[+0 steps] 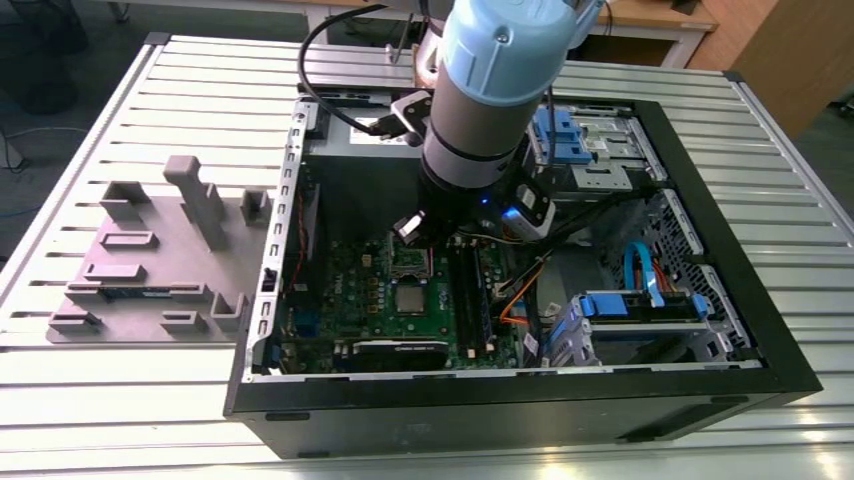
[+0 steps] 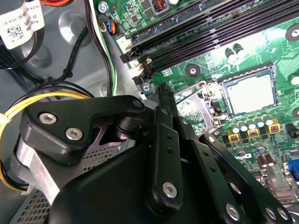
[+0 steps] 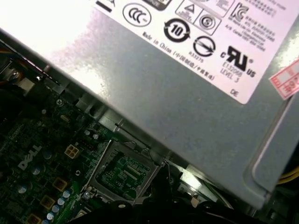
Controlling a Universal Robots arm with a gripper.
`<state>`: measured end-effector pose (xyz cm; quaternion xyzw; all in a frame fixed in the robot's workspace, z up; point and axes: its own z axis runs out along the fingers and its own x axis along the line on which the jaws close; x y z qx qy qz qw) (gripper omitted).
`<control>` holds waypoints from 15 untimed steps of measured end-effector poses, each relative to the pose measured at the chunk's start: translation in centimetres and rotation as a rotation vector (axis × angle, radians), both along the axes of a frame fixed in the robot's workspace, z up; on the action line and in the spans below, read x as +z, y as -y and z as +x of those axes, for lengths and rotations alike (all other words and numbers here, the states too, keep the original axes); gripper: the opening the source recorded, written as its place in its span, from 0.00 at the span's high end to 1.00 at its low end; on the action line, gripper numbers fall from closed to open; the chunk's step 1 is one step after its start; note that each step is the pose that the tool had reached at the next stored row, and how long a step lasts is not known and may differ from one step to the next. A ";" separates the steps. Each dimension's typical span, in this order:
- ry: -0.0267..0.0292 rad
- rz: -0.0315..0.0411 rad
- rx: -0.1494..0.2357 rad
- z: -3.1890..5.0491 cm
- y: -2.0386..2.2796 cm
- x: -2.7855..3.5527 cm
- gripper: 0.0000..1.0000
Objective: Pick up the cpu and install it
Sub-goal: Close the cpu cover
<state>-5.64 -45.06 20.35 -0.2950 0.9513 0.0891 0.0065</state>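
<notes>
Silver cpu (image 2: 249, 93) sits in socket on green board (image 1: 400, 320); load frame (image 3: 122, 175) hinged open beside it. Your pincer (image 2: 163, 100) hovers near frame, fingers together, empty. Risk: snagging frame, bending pins.

The place looks like a robotics lab or a test workshop. An open computer case (image 1: 534, 300) lies on a table of ribbed aluminium profiles (image 1: 134, 400), with a grey fixture tray (image 1: 160, 260) beside it. A robot arm (image 1: 487, 90) reaches into the case. Behind stand wooden desks (image 1: 667, 20).
</notes>
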 end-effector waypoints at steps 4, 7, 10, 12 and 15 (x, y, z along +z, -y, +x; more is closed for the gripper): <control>-0.0002 -0.0003 0.000 0.00 0.01 -0.05 0.89; -0.0002 -0.0005 0.000 0.00 0.01 -0.07 0.89; -0.0001 -0.0004 0.000 0.00 0.00 -0.08 0.89; -0.0002 -0.0003 0.000 0.00 0.00 -0.09 0.89; -0.0001 0.0004 0.000 0.00 0.01 0.01 0.89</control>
